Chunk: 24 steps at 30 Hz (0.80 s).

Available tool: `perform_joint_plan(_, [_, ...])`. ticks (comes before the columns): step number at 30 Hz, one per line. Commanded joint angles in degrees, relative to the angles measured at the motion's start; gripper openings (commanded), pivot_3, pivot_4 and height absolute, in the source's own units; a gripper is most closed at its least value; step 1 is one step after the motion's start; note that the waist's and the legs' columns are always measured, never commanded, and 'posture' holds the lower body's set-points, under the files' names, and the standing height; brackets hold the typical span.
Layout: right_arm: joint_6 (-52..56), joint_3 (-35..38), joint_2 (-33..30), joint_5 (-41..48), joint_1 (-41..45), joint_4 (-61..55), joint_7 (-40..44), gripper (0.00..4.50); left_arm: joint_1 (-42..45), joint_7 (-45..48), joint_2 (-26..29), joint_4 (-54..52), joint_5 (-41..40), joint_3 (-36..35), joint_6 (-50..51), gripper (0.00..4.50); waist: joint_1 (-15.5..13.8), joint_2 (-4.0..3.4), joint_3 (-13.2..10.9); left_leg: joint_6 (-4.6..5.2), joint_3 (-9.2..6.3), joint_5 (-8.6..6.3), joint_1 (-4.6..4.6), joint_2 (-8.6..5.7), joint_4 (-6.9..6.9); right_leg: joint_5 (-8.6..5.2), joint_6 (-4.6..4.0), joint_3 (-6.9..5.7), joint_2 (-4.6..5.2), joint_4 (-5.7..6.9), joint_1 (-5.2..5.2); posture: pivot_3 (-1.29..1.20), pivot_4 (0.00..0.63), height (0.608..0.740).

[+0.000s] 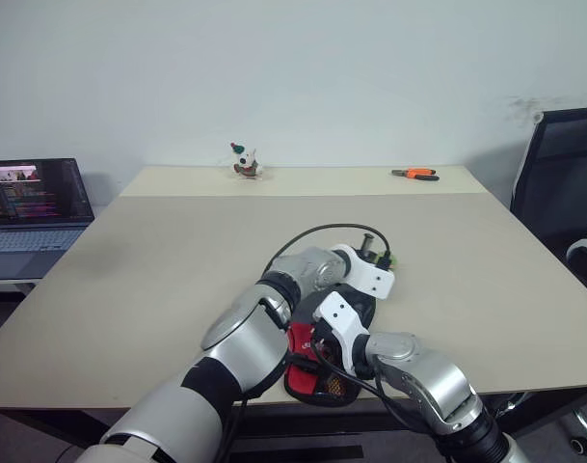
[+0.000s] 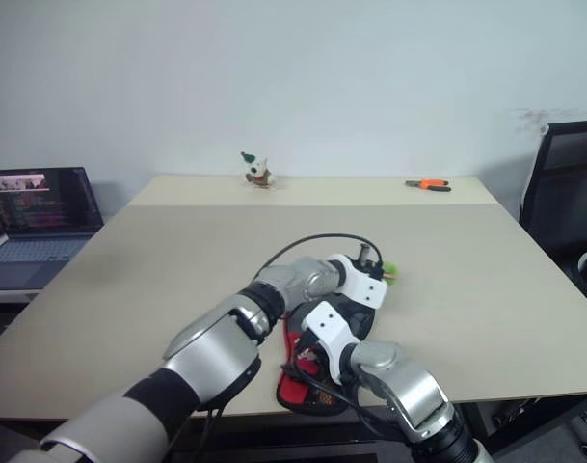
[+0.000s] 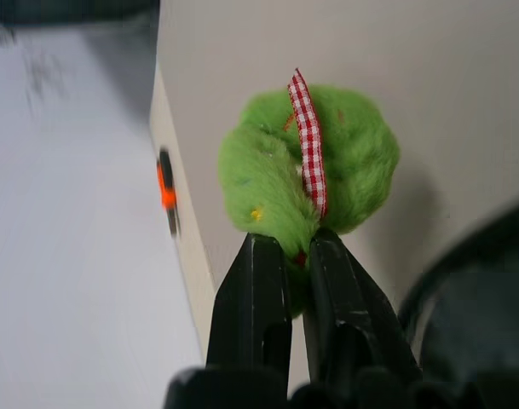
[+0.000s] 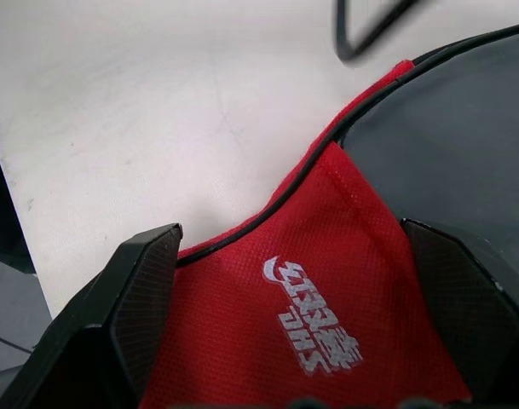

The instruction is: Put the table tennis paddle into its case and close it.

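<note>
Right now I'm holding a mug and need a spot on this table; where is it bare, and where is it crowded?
Bare: the wide middle of the table, between the figurine and pliers at the far edge and the arms, plus the stretch toward the chair. Crowded: the near edge, where the left gripper pinches the green charm and the right gripper straddles the case.

Both arms have rounded silver shells joined by black segments. A white bracket with dark screw holes caps each wrist, and thin black cables loop past them. Each gripper has two black fingers (image 3: 255,290), matte and wedge-shaped.
</note>
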<state>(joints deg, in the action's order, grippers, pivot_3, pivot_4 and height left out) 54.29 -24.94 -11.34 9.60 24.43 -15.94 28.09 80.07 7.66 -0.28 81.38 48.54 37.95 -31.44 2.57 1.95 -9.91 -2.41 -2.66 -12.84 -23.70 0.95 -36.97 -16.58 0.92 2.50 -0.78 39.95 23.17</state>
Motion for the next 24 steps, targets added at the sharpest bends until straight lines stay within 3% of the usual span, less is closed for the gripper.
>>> perform_joint_plan(1, [3.55,-4.21,0.10,0.48,-2.68,6.04,1.10,4.50,2.94,-0.05,-1.75,-2.90,-1.23,-0.43,-4.79,0.04,0.05,-0.04,0.04,0.00,0.00,0.00,0.01,0.00,0.00,0.00,0.00,0.00,0.00,0.00,0.00,0.00,0.150,0.740])
perform_joint_plan(9, [2.42,-4.21,0.26,0.07,-1.42,7.81,1.73,4.50,0.64,7.61,-0.57,-2.35,-5.57,-4.19,-4.32,0.04,0.33,-0.13,0.12,0.00,0.02,0.00,0.05,-0.01,0.00,0.00,0.00,0.01,-0.01,0.02,-0.03,0.00,0.150,0.740])
perform_joint_plan(10, [2.29,-4.24,0.42,0.03,-1.08,8.11,1.80,4.50,0.44,9.16,-0.32,-2.37,-6.51,-5.00,-4.31,0.68,0.41,-0.13,0.13,0.00,0.02,0.00,0.07,-0.01,0.00,0.00,0.01,0.02,-0.01,0.03,-0.04,0.00,0.150,0.740])
perform_joint_plan(17, [1.68,-3.59,1.64,0.65,0.85,10.31,2.51,4.50,-1.42,16.18,0.88,-2.81,-10.55,-8.42,-3.77,3.07,0.87,-0.12,0.14,0.02,0.07,-0.01,0.86,0.00,0.12,-0.05,0.01,0.04,-0.01,-0.05,-0.84,0.00,0.150,0.740])
perform_joint_plan(24, [0.10,-2.97,2.87,0.22,5.43,14.77,4.34,4.50,-3.86,22.14,5.39,-4.12,-17.27,-14.57,-2.07,3.07,1.74,-0.15,0.17,0.02,0.08,-0.01,1.06,0.07,0.11,-0.07,0.02,0.06,-0.07,0.01,-0.97,0.00,0.150,0.740])
